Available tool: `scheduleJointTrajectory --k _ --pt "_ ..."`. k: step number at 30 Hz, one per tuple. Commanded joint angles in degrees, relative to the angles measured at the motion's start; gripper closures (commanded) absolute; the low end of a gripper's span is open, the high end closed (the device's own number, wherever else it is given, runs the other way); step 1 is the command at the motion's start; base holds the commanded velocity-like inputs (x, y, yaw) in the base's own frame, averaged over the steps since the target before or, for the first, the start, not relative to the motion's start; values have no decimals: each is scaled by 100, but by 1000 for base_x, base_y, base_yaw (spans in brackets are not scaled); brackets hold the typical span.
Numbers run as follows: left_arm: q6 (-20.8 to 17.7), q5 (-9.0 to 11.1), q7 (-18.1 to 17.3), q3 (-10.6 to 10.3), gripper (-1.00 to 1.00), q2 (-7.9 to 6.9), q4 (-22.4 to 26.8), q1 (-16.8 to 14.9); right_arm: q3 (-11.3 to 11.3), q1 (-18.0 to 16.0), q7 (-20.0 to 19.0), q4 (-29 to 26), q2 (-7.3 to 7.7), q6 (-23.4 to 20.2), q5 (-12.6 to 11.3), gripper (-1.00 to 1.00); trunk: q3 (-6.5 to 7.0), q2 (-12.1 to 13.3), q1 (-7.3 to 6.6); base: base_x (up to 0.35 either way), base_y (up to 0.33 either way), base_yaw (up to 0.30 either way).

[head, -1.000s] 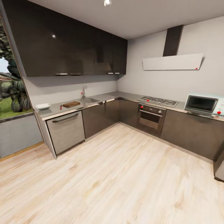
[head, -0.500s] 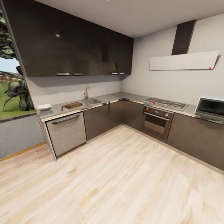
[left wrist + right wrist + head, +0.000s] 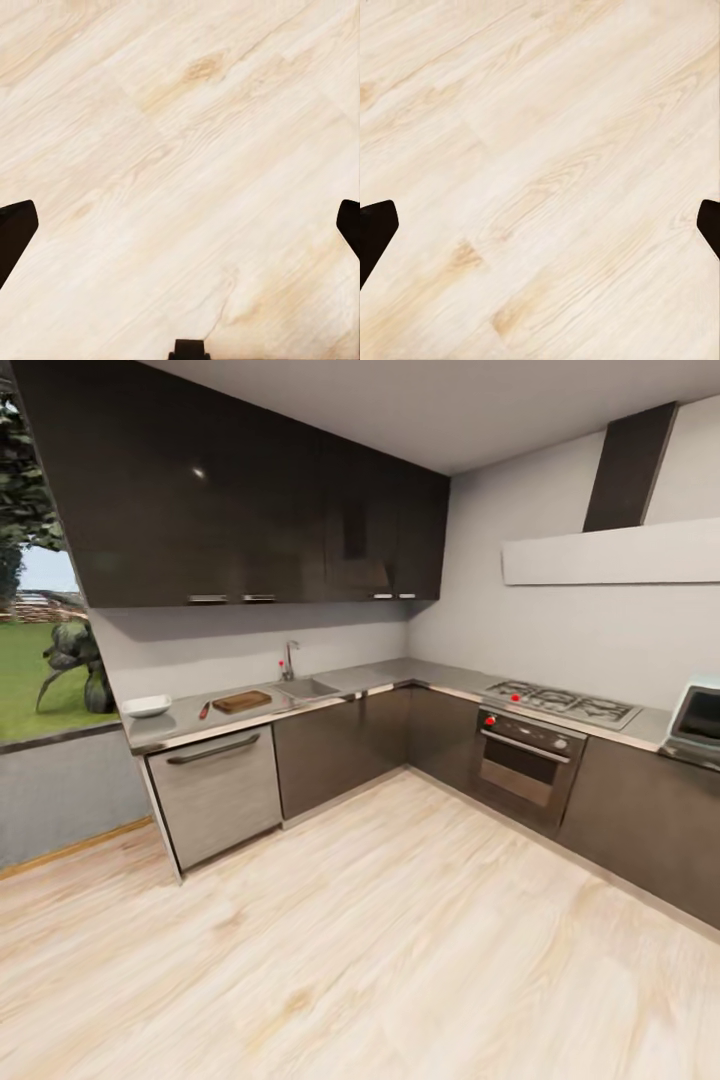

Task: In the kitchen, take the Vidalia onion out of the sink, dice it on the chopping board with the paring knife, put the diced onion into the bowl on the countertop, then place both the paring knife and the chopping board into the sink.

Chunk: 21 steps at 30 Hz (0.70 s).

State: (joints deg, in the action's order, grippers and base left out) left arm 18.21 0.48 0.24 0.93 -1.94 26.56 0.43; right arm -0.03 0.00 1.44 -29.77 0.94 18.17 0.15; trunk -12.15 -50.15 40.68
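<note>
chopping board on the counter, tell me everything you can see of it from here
The chopping board is a small brown rectangle of what looks like wood, lying flat on the grey countertop. It sits between the sink on one side and the red-handled paring knife on the other, with the white bowl beyond the knife. The knife lies close beside it; whether they touch is too small to tell. Nothing appears to rest on the board. Its grain and handle hole are too small to make out.

One bowl (image 3: 146, 706), one paring knife (image 3: 204, 710), one chopping board (image 3: 242, 701), one sink (image 3: 306, 687).
</note>
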Motion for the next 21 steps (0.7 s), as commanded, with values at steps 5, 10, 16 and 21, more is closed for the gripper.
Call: scheduleJointTrajectory --k 5,10,16,21 --pt "8 4 2 4 -100 1 7 1 3 0 14 -1 -1 11 2 -100 -6 -4 4 287 -68 133" --pt "9 4 2 4 -100 0 7 1 3 0 14 -2 0 11 1 -100 -6 -4 4 280 91 134" --pt "7 4 2 4 -100 0 4 1 3 0 12 -1 0 11 1 -100 -6 -4 4 233 208 135" --pt "7 4 2 4 -100 -2 -1 1 3 0 13 0 2 11 1 -100 -6 -4 4 115 261 135"
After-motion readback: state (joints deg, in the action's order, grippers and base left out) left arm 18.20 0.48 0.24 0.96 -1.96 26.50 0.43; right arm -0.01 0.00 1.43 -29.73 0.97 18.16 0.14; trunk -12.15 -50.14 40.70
